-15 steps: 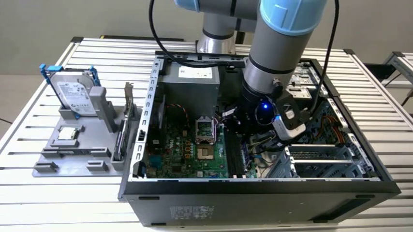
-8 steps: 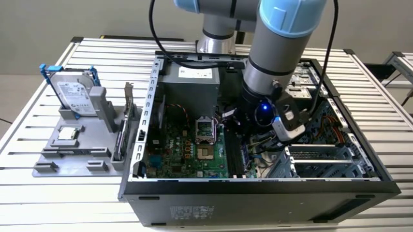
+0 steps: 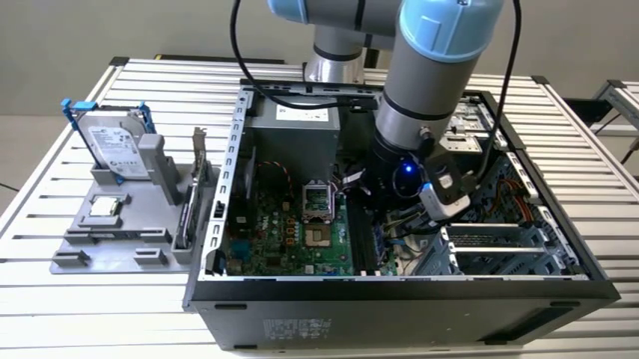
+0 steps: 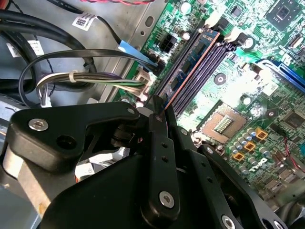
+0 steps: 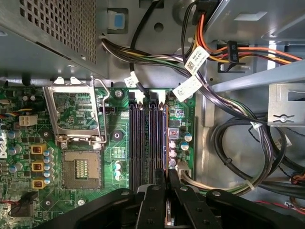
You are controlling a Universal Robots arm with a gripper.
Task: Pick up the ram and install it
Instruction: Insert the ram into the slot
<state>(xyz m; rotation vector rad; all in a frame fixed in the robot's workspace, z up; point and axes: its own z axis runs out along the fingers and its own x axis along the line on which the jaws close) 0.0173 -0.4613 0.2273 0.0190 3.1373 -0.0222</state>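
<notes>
Black hand (image 5: 167, 183) lowered over motherboard slots, fingers pinched on ram (image 4: 188, 71)

Even, bright overhead light; soft shadows inside case; slight close-range blur.

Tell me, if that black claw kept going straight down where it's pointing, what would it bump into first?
Most likely the long memory slots on the green circuit board. In both wrist views the gripper sits right over them, holding a thin memory stick edge-on along one slot. Whether it already touches is hard to judge.
</notes>
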